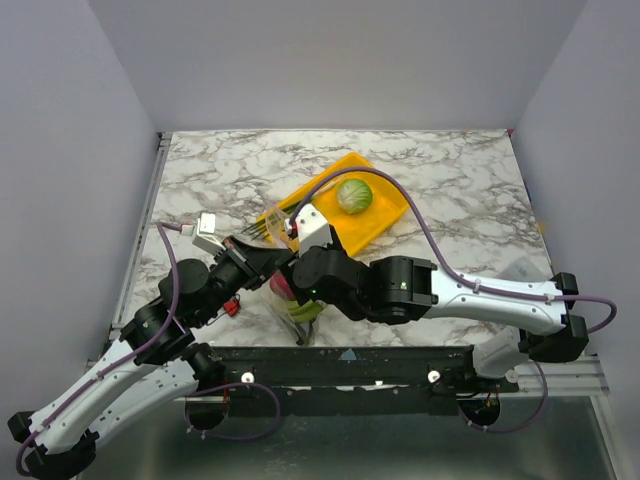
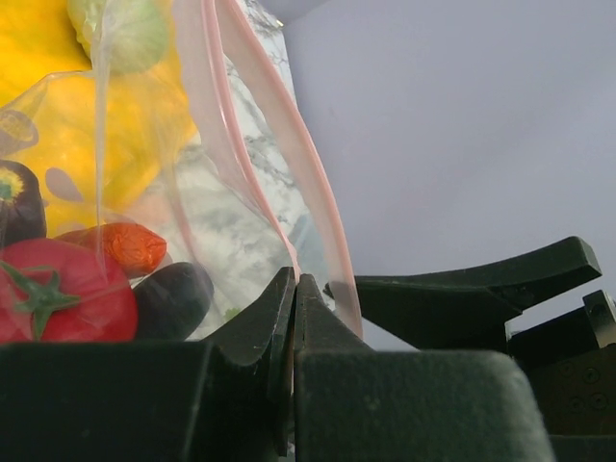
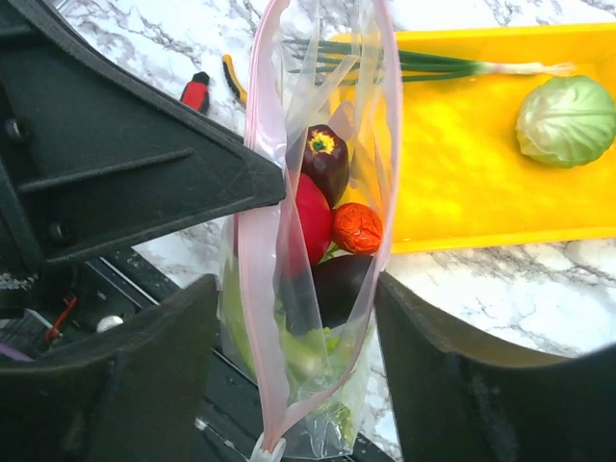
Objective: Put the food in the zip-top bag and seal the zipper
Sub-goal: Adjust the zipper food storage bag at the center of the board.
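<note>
The clear zip-top bag [image 3: 318,385] hangs upright between my grippers, mouth open. It holds a red tomato [image 3: 310,217], a red chili [image 3: 357,228], purple eggplants [image 3: 325,159] and green pieces lower down. My left gripper [image 2: 295,289] is shut on the bag's edge at the pinkish zipper [image 2: 298,154]. My right gripper [image 3: 294,375] is open and straddles the bag's mouth, one finger on each side. The zipper strip [image 3: 255,241] runs between its fingers. A green cabbage [image 3: 566,120] and thin green onions [image 3: 433,65] lie on the yellow tray [image 3: 462,183].
The yellow tray [image 1: 385,225] sits mid-table, just beyond the grippers. A red-handled tool [image 3: 195,93] and yellow-handled pliers [image 3: 231,77] lie on the marble left of the bag. The bag [image 1: 295,300] hangs near the table's front edge.
</note>
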`<state>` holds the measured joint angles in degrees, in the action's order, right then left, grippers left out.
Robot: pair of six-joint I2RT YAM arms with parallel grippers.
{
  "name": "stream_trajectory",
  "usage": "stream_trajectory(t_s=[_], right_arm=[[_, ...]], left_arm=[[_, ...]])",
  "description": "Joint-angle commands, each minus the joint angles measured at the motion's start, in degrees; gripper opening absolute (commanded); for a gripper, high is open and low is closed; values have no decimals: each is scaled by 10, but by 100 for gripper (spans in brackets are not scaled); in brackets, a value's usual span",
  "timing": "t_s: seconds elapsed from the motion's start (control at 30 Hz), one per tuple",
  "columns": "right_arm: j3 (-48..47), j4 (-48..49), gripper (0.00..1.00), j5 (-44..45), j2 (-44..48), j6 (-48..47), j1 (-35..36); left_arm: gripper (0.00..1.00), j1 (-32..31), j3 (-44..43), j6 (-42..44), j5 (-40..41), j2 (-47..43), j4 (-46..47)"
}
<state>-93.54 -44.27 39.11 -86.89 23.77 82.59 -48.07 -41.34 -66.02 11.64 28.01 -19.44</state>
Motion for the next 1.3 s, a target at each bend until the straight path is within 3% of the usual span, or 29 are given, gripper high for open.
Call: stream_trajectory(t_s=[0.0,0.1,0.2,0.23,0.27,0.37,0.53,0.67,0.8,0.87,0.93,1.03,1.27], right_arm=[[-15,-11,61,36,-17,-14,11],[10,25,33,25,-5,-41,11],[49,78,4,18,27,-81,8],[56,88,1,5,39,-94,4],[63,101,1,-20,50,-105,-6],[82,131,0,-153,87,-142,-67],[101,183,0,-365,128,-215,-128],[62,154,0,-474,106,-261,-150],[47,139,0,-505,85,-269,-161],[49,138,0,-526,82,-271,-165],[51,133,0,-548,81,-270,-172],[60,129,0,-574,85,-266,-188],[61,106,0,-616,90,-255,-204]], left_arm=[[0,3,-13,6,20,-3,-3],[0,3,-16,15,22,-3,-1],[30,3,-37,68,24,-4,-9],[40,3,-45,96,22,-6,-12],[49,4,-57,135,17,-7,-13],[62,5,-93,284,-32,-5,-13],[85,9,-207,507,-231,52,-90],[87,8,-290,526,-235,121,-180],[81,10,-354,354,-150,180,-266],[77,10,-366,347,-199,185,-277],[68,11,-355,415,-283,168,-243],[68,10,-335,535,-306,119,-224],[93,10,-232,761,-373,40,-168]])
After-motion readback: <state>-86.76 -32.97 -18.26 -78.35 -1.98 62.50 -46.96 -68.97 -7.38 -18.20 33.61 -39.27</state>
